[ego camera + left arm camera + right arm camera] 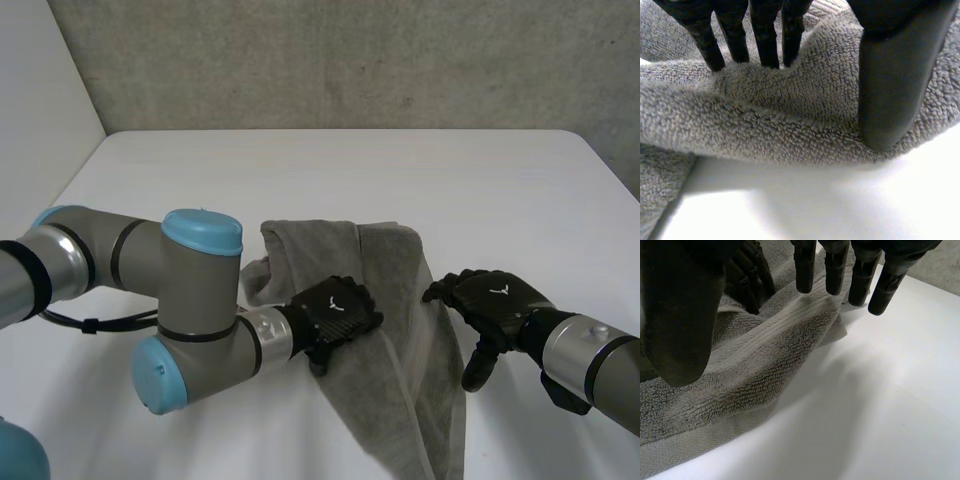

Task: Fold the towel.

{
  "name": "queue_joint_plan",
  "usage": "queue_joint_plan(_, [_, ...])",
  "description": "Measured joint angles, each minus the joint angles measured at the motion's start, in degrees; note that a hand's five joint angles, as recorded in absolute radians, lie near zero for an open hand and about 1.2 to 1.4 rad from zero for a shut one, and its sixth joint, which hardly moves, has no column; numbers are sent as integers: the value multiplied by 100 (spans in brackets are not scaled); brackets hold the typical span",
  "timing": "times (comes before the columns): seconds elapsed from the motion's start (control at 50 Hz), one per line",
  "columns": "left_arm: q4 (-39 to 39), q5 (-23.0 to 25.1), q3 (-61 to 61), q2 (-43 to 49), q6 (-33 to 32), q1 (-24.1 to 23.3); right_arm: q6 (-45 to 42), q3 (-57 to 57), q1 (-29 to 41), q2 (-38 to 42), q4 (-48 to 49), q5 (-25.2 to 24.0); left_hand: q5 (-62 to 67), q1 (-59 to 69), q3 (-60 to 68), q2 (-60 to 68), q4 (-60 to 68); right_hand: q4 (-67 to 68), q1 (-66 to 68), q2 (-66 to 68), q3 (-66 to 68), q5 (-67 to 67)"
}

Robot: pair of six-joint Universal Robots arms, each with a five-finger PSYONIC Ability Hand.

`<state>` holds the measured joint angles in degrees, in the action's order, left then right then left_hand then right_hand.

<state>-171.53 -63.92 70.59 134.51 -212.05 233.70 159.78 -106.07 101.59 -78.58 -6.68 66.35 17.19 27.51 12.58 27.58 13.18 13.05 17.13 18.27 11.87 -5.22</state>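
At the middle of the white matte surface point(350, 170), in the head view, lies a rumpled grey terry towel point(400, 300). Its long axis runs from 11 o'clock down to 5 o'clock, broad at the far end and narrowing to a tail near the robot. The left hand point(335, 312) sits on the towel's 9 o'clock edge. The right hand point(492, 298) hangs at its 3 o'clock edge, just beside the cloth, so the towel lies at 9 o'clock from it. Each hand is close to one long side, and I judge the coming fold turns on lifting those two edges together.

Along the left palm, in the left wrist view, the fingers point(770, 50) dig into looped pile behind a thick, soft ridge of towel point(790, 120). The thumb point(890, 100) presses the ridge's other side, so the cloth looks pinched between them.

Under the right palm, in the right wrist view, the fingers point(835, 275) hang straight, spread well away from the thumb point(680, 330), and hold nothing. Their tips hover over the towel's flat woven hem band point(770, 327), where it meets the smooth surface point(880, 390). The left hand point(751, 287) rests on the cloth just beyond that thumb.
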Motion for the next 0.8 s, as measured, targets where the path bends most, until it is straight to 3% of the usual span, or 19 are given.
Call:
queue_joint_plan(0.1, [23, -128, 67, -220, 48, -28, 1, -9, 15, -1, 1, -1, 3412, 3415, 0, 3448, 0, 0, 0, 0, 0, 0])
queue_joint_plan(0.16, [20, -272, 147, -374, 78, -34, 1, -20, 35, -1, 2, -1, 4537, 4522, 0, 4375, 0, 0, 0, 0, 0, 0])
queue_joint_plan(0.36, [-330, -857, 520, -951, 341, -59, 1, -81, 83, 0, 13, -4, 4854, 4680, 0, 4518, 0, 0, 9, 0, 0, -35])
queue_joint_plan(0.52, [-546, -1092, 859, -1316, 650, -38, 126, -149, 153, -22, -30, -33, 4856, 4699, 0, 4538, 0, 0, 687, 588, 0, -1023])
queue_joint_plan(0.64, [-683, -1322, 1255, -1568, 806, -30, 1005, -141, 388, 63, -81, -154, 4856, 4700, 0, 4538, 0, 0, 687, 588, 0, -1011])
queue_joint_plan(0.8, [-786, -1703, 1731, -1845, 1194, -114, 2684, 76, 619, 456, -102, -810, 4856, 4701, 0, 4538, 0, 0, 635, 570, 0, -748])
